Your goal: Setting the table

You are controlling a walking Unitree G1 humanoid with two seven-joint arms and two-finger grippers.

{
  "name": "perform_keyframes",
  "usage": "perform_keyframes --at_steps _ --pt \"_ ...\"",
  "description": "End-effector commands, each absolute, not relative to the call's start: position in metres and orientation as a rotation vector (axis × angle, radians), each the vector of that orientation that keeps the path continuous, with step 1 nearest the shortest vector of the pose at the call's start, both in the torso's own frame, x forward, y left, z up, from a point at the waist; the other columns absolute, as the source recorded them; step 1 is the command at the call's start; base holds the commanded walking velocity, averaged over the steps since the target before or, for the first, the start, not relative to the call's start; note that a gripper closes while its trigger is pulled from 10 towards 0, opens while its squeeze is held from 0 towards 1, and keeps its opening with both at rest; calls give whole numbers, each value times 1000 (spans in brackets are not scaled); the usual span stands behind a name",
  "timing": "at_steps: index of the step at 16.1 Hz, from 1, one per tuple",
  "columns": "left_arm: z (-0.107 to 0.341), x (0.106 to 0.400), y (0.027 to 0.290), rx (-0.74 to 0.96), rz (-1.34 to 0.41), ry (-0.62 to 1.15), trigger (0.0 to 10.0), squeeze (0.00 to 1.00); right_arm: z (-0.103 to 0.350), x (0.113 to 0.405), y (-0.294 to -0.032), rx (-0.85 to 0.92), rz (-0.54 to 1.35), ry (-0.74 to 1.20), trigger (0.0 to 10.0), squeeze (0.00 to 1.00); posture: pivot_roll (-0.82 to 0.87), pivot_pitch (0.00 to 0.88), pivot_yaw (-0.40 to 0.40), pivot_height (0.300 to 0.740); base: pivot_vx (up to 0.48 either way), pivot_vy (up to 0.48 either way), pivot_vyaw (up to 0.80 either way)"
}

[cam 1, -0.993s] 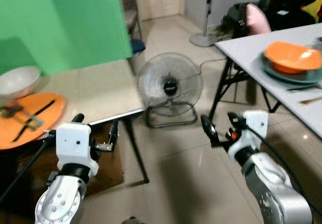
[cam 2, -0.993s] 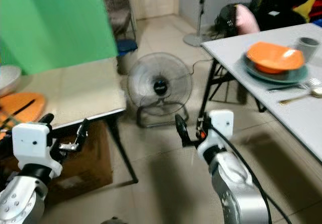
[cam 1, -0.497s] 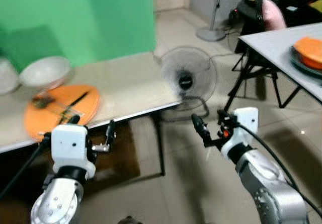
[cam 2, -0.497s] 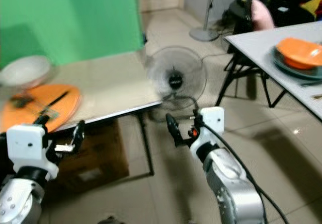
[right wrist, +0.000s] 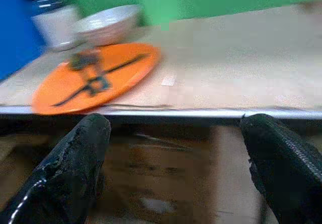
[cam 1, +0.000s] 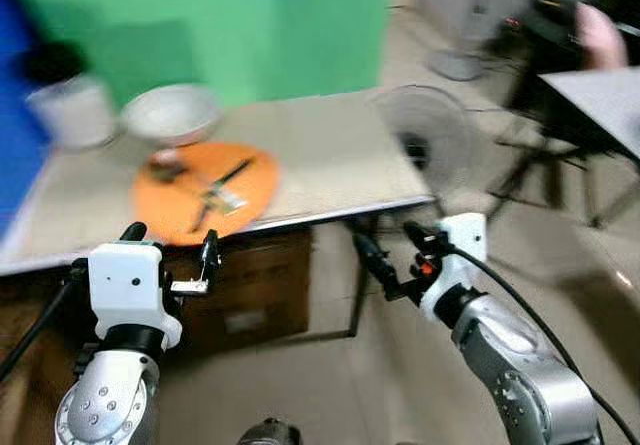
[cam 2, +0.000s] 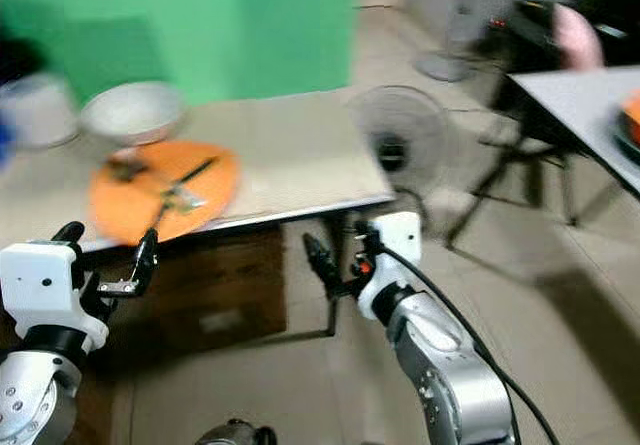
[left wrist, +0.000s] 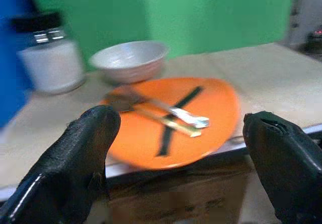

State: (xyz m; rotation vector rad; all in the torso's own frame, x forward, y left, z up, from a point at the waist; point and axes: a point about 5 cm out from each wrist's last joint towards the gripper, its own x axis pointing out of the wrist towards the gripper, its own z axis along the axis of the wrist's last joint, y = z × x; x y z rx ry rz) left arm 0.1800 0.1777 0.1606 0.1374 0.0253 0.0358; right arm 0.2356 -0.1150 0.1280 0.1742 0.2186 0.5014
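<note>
orange plate [cam 1: 205, 190]: on the beige table [cam 1: 330, 160], near its front edge, left of the table's middle – blurred in the head views.
cutlery [left wrist: 168, 116]: lies on the orange plate – a spoon-like piece, a gold-toned piece and a black strip crossing them; exact types hard to tell.
white bowl [cam 1: 170, 113]: on the table just behind the orange plate, upright.
jar [left wrist: 50, 53]: white with a black lid, on the table beside the white bowl, on the side away from the fan.
left gripper [cam 1: 168, 257]: in front of the table edge, just below the orange plate; fingers spread apart, nothing between them.
left fingers [left wrist: 75, 168]: wide apart in the wrist view, orange plate seen between them, not touching it.
right gripper [cam 1: 388, 261]: below the table edge, well right of the orange plate; jaws released, holding nothing.
right fingers [right wrist: 70, 168]: far apart, table edge and orange plate seen beyond.
cardboard box [cam 1: 250, 295]: under the table, below the orange plate.
floor fan [cam 1: 425, 135]: on the floor off the table's right end.
green backdrop [cam 1: 240, 20]: behind the table.
second table [cam 2: 600, 105]: far right, well apart from the orange plate.
</note>
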Motion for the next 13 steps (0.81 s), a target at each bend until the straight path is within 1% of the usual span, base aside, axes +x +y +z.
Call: perform_keyframes --at_steps 1,3,6,9,10,11,13 --pt "165 178 177 146 32 9 10000 0 133 238 -112 166 539 215 10000 0 -5 48 24 740 315 0 800" --pt "164 177 176 150 27 13 10000 0 134 239 -109 143 574 218 10000 0 -3 48 22 740 315 0 719" --pt "164 177 176 152 25 14 10000 0 135 238 -106 129 612 221 10000 0 0 44 18 740 316 0 473" --pt "164 176 177 155 26 16 10000 0 134 240 -108 162 592 225 10000 0 4 38 17 740 314 0 0" --pt "164 176 178 156 25 17 10000 0 135 241 -106 127 615 214 10000 0 6 36 19 740 315 0 0" --pt "164 176 177 160 20 16 10000 0 134 240 -104 83 645 222 10000 0 8 35 19 740 315 0 800" --pt "165 177 178 161 20 14 10000 0 133 239 -101 80 672 222 10000 0 12 34 17 740 315 0 800"
